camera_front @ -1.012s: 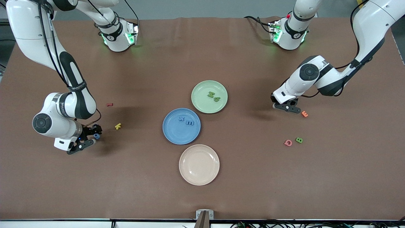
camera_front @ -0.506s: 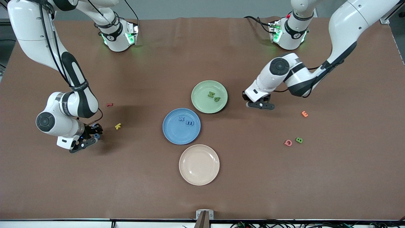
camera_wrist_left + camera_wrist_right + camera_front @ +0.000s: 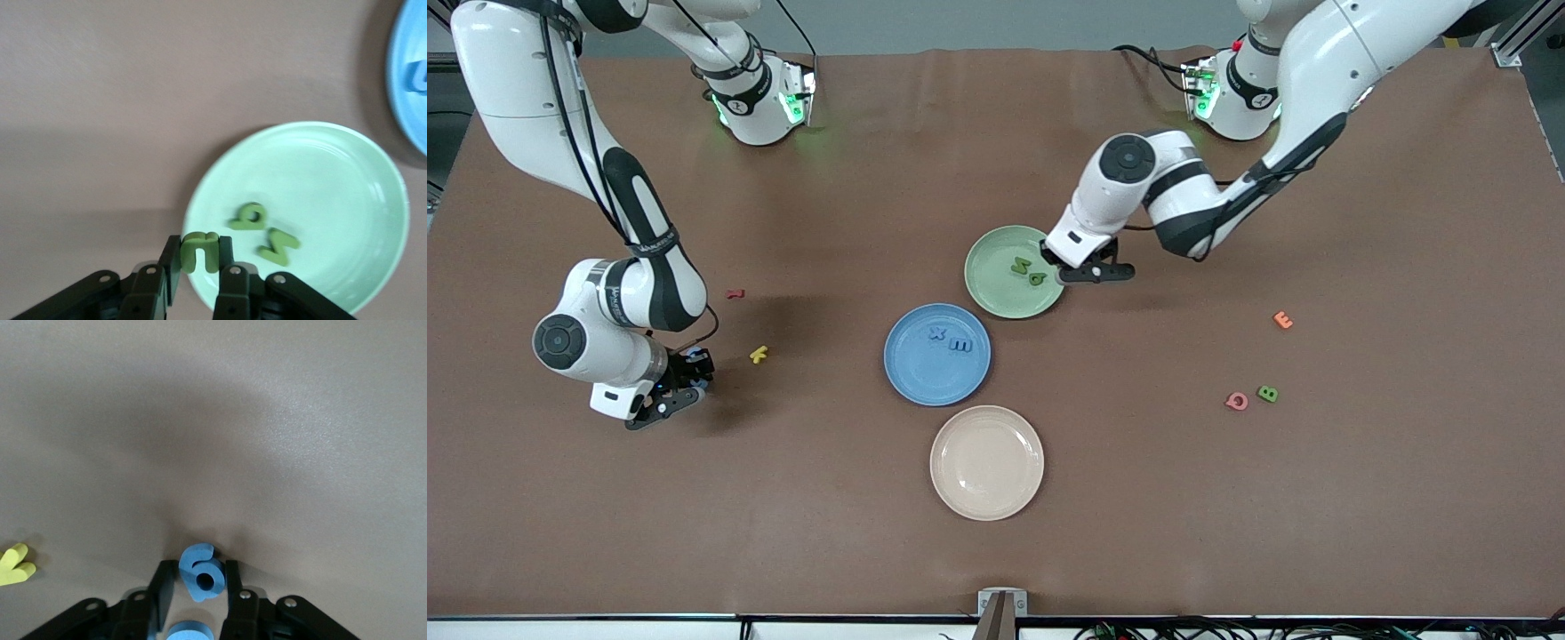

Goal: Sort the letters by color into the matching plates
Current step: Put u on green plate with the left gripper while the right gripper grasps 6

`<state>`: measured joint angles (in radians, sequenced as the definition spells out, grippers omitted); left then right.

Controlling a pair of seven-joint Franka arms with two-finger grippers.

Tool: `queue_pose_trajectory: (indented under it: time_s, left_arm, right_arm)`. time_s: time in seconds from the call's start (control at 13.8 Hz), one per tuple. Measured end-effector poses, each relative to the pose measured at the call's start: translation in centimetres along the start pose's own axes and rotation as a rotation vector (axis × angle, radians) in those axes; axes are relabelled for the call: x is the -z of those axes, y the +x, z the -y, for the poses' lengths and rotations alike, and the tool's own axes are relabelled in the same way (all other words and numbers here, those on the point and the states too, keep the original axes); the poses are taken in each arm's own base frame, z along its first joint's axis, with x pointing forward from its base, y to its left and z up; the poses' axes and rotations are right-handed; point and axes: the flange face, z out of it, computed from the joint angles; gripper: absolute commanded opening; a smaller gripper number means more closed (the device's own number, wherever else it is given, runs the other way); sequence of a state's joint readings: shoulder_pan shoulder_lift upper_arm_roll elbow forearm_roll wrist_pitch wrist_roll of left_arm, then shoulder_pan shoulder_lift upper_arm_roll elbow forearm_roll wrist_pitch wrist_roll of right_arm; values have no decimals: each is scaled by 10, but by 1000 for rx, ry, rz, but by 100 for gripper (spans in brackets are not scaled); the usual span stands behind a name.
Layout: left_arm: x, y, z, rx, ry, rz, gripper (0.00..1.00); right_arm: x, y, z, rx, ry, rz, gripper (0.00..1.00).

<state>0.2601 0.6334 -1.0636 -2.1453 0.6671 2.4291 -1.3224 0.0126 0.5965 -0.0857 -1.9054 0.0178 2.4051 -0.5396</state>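
Between the closed fingers of the left gripper a green letter is pinched, an arch-shaped piece held with its legs pointing down toward the wrist camera; it is carried just over the rim of the pale green plate, at the edge toward the left arm's end of the table, so the release point lies only slightly inward from the jaws, toward the two green letters already resting in that plate; a short move inward over the plate and then an opening of the jaws appears to be all that remains for this piece. Around a blue letter, shaped like a 6 or a g, the fingers of the right gripper are drawn in on either side, low at the table near the right arm's end; contact looks made or nearly made, and a second blue piece is seen lower between the fingers, though its form cannot be told. From there the blue plate, holding two blue letters, lies toward the table's middle, well apart, and is nearer to the right arm. A green B is left on the table beside a pink letter; an orange E, a yellow k, a dark red letter and a cream plate are also present.
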Motion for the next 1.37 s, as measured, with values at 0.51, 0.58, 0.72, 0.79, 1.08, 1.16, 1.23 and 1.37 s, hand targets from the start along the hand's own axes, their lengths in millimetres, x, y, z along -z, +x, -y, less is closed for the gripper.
queue_pose_trajectory:
  time_s: [0.51, 0.58, 0.72, 0.79, 1.08, 1.16, 1.23, 1.37]
  left_arm:
    - [-37, -41, -42, 124, 35, 29, 16]
    - [-39, -46, -45, 132, 44, 31, 25]
    - [-42, -49, -43, 144, 75, 33, 65]
    - [-43, -48, -41, 147, 87, 33, 93]
    - [-40, -35, -35, 169, 92, 28, 100]
    - [-38, -31, -35, 176, 88, 24, 100]
    - [-35, -24, -35, 187, 83, 18, 100]
    - [-23, -1, -30, 220, 72, -3, 100]
  right_arm:
    - [4, 4, 0, 7, 1, 0, 11]
    - [10, 7, 1, 11, 8, 11, 11]
    - [30, 17, 7, 22, 27, 43, 11]
    - [44, 23, 12, 18, 36, 59, 11]
    - [86, 50, 64, -100, 44, 115, 11]
    - [91, 57, 88, -142, 39, 131, 11]
    - [93, 65, 113, -186, 30, 139, 11]
    - [94, 81, 172, -289, 11, 143, 11]
